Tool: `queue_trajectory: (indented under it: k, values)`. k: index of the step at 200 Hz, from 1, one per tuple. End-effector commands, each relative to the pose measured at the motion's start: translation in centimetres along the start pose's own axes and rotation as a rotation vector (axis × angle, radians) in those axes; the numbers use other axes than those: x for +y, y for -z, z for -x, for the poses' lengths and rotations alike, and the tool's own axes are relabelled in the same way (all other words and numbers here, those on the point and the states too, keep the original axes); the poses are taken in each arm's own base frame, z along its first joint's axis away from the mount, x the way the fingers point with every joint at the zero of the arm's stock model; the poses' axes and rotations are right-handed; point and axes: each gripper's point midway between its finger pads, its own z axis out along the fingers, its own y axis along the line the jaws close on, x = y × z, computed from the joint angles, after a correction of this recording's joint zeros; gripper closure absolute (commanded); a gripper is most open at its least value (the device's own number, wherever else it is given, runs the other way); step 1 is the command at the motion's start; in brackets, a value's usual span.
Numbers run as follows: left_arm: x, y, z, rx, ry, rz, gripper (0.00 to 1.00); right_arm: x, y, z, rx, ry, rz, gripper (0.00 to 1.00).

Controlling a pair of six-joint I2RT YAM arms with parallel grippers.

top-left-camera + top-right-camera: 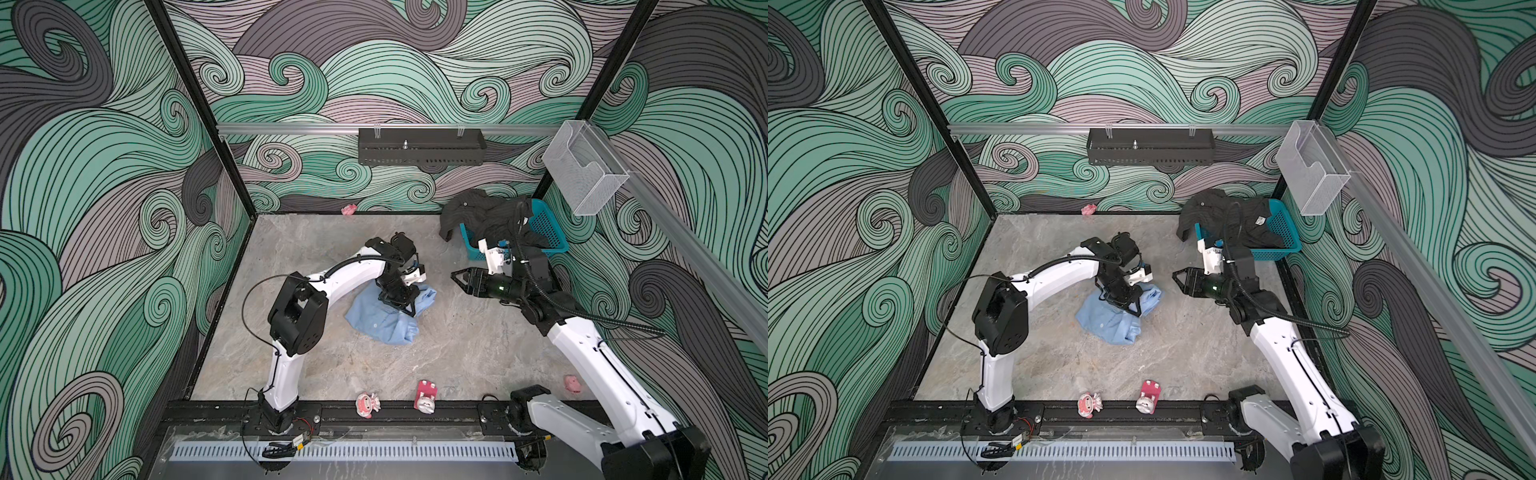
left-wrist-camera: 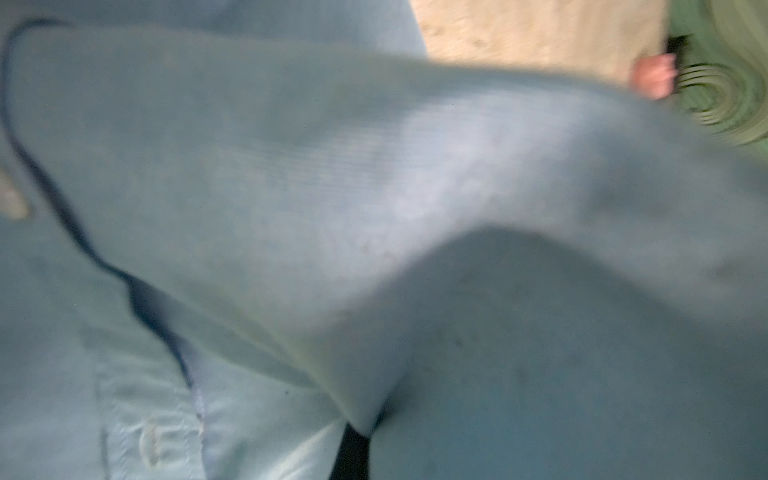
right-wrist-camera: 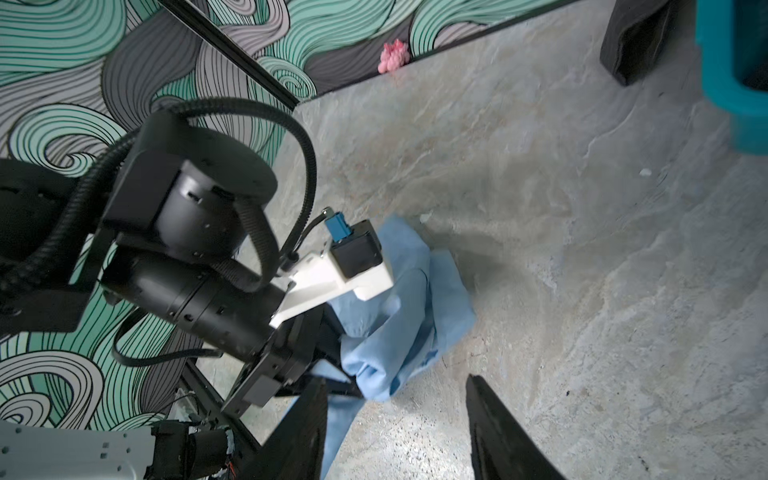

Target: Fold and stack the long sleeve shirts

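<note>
Blue blur fills my left wrist view; left tool (image 1: pixel 409 309) clamps the light blue shirt (image 1: pixel 374 322), its tips hidden; right tool (image 3: pixel 399 430) half-open, empty.

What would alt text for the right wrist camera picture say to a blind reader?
A left arm pinches a crumpled light blue shirt with shut jaws on a grey stone-patterned table. Close to the camera, the right arm's dark jaws stand open and empty. A teal basket, a dark shirt and a pink object sit farther off.
</note>
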Motion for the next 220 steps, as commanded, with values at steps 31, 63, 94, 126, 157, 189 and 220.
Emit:
queue_trajectory:
  k: [31, 63, 94, 126, 157, 189, 220]
  values:
    - [-8.1, 8.1, 3.2, -0.278, -0.021, -0.409, 1.00, 1.5, 2.4, 2.1, -0.047, 0.007, 0.004, 0.47]
    - [-0.3, 4.2, 3.8, -0.253, 0.156, -0.411, 1.00, 1.2, 2.0, 1.4, -0.020, -0.015, 0.008, 0.46]
    - [7.8, -0.4, 2.9, -0.200, 0.313, -0.330, 1.00, 0.4, 1.0, -0.6, 0.038, -0.049, 0.015, 0.43]
    - [12.9, -2.6, 0.8, -0.155, 0.427, -0.236, 1.00, -1.2, -0.4, -3.6, 0.101, -0.135, 0.010, 0.40]
    - [15.1, -2.1, -0.4, -0.167, 0.479, -0.168, 1.00, -3.8, -2.5, -8.2, 0.174, -0.287, -0.011, 0.37]
    - [16.3, -2.4, -1.4, -0.154, 0.521, -0.128, 0.97, -6.3, -3.9, -13.1, 0.242, -0.433, -0.050, 0.31]
    - [16.9, -2.9, -1.8, -0.146, 0.552, -0.124, 0.93, -7.3, -5.2, -15.9, 0.274, -0.529, -0.027, 0.26]
